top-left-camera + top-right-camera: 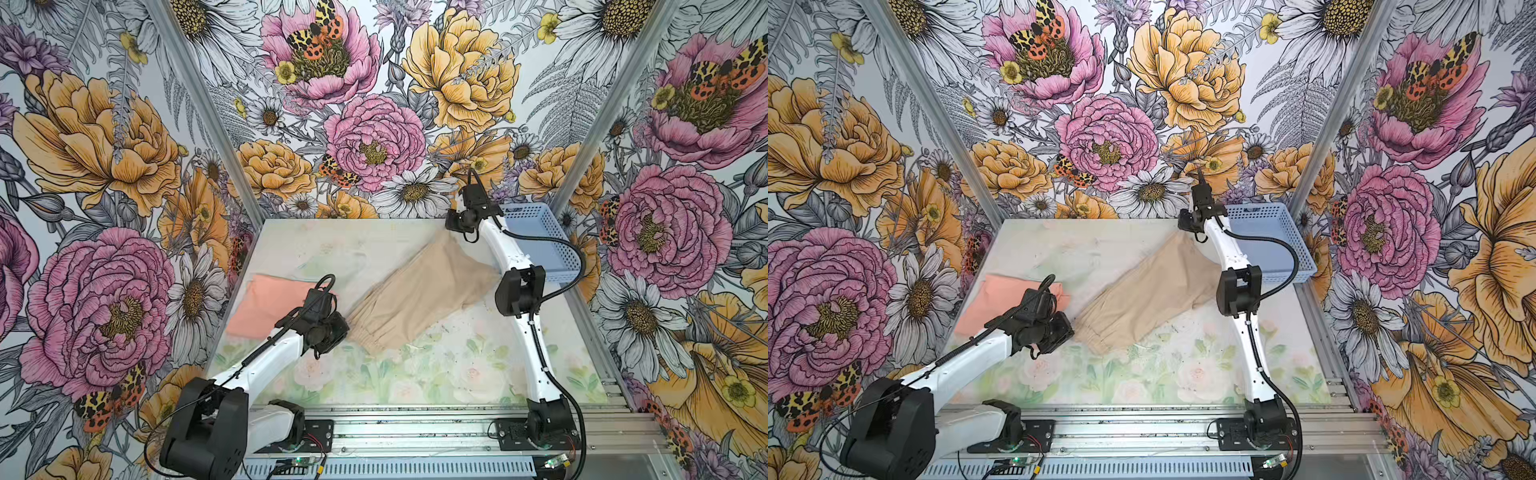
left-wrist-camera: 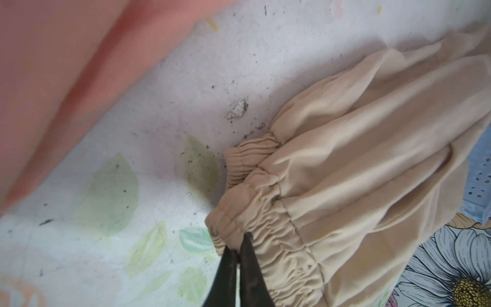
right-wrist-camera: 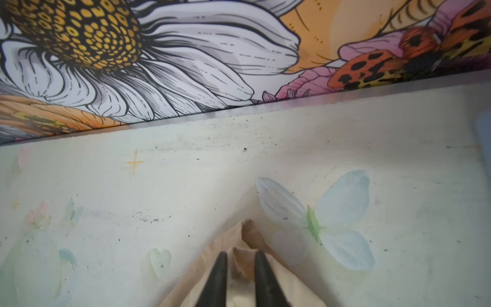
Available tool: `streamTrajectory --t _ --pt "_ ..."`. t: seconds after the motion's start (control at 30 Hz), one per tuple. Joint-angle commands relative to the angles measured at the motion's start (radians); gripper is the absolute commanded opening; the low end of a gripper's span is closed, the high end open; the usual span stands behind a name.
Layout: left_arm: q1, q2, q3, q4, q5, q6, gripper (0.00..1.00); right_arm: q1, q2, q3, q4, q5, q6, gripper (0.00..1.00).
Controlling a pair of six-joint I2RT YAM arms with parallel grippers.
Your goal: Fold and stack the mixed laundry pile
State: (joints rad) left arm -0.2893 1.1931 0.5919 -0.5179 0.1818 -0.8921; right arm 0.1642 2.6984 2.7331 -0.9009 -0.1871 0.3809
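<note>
Booth with flowered walls, pale flower-print table.

- Beige pants lie flat across mid-table. The long axis runs on a diagonal, from the gathered cuffs near-left to the other end far-right, close by the blue basket.
- Peach T-shirt is a flat folded rectangle on the table's left. It sits just beside the cuffs, with a strip of bare table between them in the left wrist view.
- One arm sits at each end of that axis.
- Left gripper is at the nearer cuff. Its jaws are almost together with only a slit between, tips on the cuff's edge. I can't tell whether any cloth is still nipped.
- Right gripper is at the far end. Its jaws stand apart with beige cloth lying under and between them, and nothing looks squeezed.
- My read: the pants are laid out lengthwise and the next fold would go end to end along that diagonal. Left arm is nearer the cuffs and the shirt, right arm nearer the far end. For stacking, the shirt lies left of the cuff end.

Hard to make out:
- Both sets of fingers are hidden under the wrists in both top views.
- The far end of the pants is partly under the right wrist, and no drawstring shows.
- No print is visible on the shirt, and the left arm covers its near corner.
- The pants are soft-blurred in both top views, so the layer count is unclear.
</note>
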Motion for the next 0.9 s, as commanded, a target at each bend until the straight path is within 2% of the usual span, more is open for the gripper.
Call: streamTrajectory --t 0.0,0.07,0.17,0.33,0.57,0.7,0.87 --pt "0.013 -0.022 0.042 -0.010 -0.048 0.010 0.34 0.001 -0.025 0.002 0.035 0.025 0.003 0.42" --pt "0.009 -0.054 0.056 -0.024 -0.082 0.010 0.52 0.001 -0.076 -0.040 0.036 0.041 -0.013 0.48" --pt "-0.003 -0.103 0.083 -0.056 -0.129 0.014 0.60 0.001 -0.168 -0.132 0.036 0.059 -0.043 0.52" --pt "-0.064 -0.124 0.112 -0.096 -0.159 0.023 0.61 0.004 -0.332 -0.327 0.036 0.094 -0.081 0.55" --pt "-0.243 -0.043 0.191 -0.087 -0.187 0.015 0.58 0.012 -0.497 -0.611 0.052 0.107 -0.113 0.54" --pt "-0.277 0.066 0.249 -0.050 -0.176 0.042 0.58 0.025 -0.496 -0.702 0.092 0.083 -0.103 0.52" --pt "-0.244 0.199 0.302 0.007 -0.201 0.088 0.58 0.045 -0.401 -0.645 0.102 0.054 -0.091 0.51"
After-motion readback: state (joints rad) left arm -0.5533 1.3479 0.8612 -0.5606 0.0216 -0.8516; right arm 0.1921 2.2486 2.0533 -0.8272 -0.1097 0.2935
